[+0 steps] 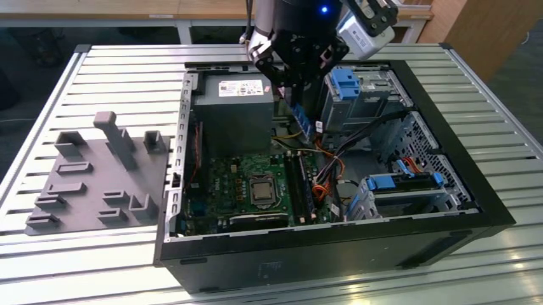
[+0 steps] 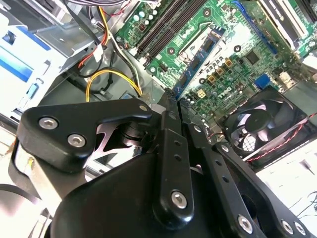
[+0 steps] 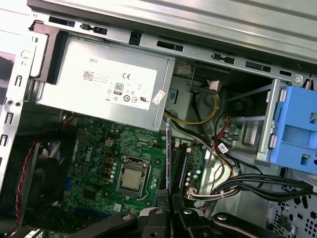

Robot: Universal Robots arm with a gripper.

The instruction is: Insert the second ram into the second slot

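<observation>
Slatted tabletop was occupied by the open case, and above the case's slots the ram was held upright, pinched tight by the closed gripper; were it lowered askew, a latch could be struck or the wrong slot entered.

One held ram, one fan, one processor.
</observation>
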